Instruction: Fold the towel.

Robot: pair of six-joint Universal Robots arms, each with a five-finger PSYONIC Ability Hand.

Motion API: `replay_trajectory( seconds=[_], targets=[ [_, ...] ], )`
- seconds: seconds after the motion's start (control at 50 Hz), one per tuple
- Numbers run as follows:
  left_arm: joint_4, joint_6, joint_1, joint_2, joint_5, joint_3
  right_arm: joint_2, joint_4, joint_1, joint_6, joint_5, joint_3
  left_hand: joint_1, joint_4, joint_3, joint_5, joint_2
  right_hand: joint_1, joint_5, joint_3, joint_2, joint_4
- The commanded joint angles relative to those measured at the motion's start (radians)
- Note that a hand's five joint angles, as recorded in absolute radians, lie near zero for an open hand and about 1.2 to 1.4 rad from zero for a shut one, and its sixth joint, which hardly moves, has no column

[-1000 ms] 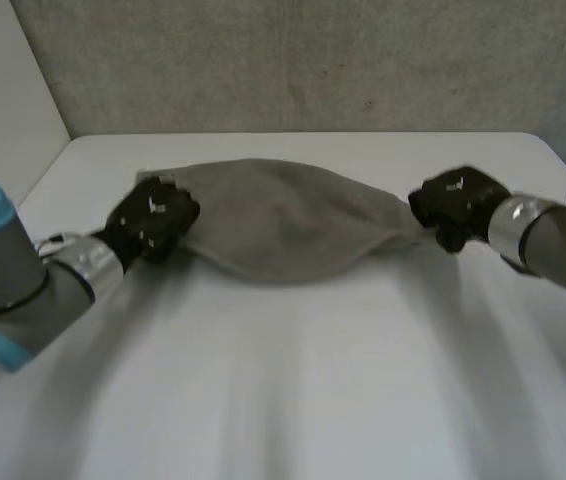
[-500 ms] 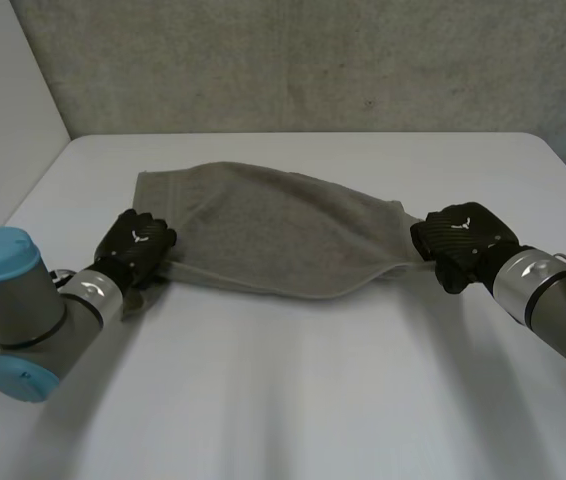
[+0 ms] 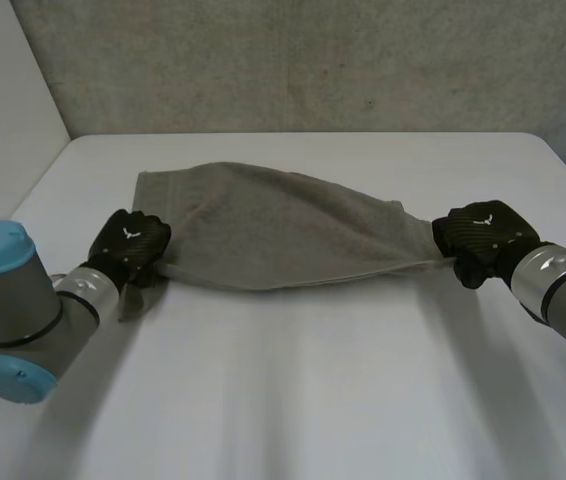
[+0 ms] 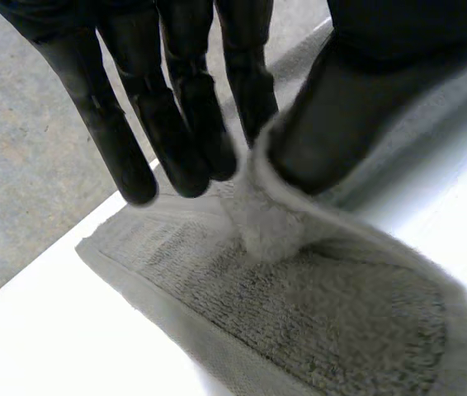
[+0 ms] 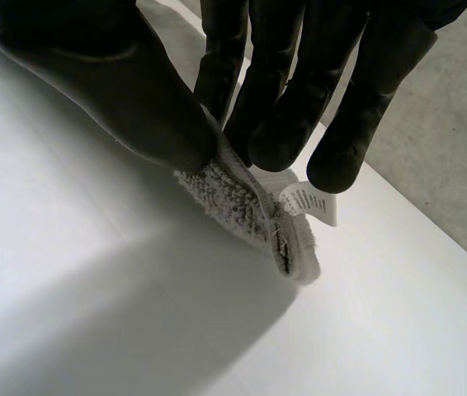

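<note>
The towel corner hides between my left hand thumb and fingers; label print at my right hand fingertips, too small to read.

Grey-brown towel; white table; speckled grey wall.

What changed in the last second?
The left hand and the right hand both drew back toward the camera and a little further apart. This pulled the towel from a sagging bulge into a flatter, tauter stretch. Each hand pinches its end of the towel as before.
</note>
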Motion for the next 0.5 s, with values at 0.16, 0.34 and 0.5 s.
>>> replay_trajectory(
  seconds=[0.16, 0.34, 0.5],
  targets=[
    [-0.094, -0.002, 0.015, 0.261, 0.016, -0.064, -0.09, 0.008, -0.005, 0.087, -0.013, 0.016, 0.246, 0.233, 0.228, 0.186, 0.221, 0.087, 0.074, 0.064, 0.099, 0.062],
    [-0.134, 0.001, 0.018, 0.536, 0.039, -0.099, -0.301, 0.107, -0.006, 0.087, -0.047, -0.033, 0.246, 0.233, 0.228, 0.186, 0.221, 0.087, 0.074, 0.064, 0.099, 0.062],
    [-0.194, -0.001, 0.05, 0.683, 0.053, -0.056, -0.411, 0.22, -0.016, 0.089, -0.094, -0.142, 0.246, 0.233, 0.228, 0.186, 0.221, 0.087, 0.074, 0.064, 0.099, 0.062]
  ],
)
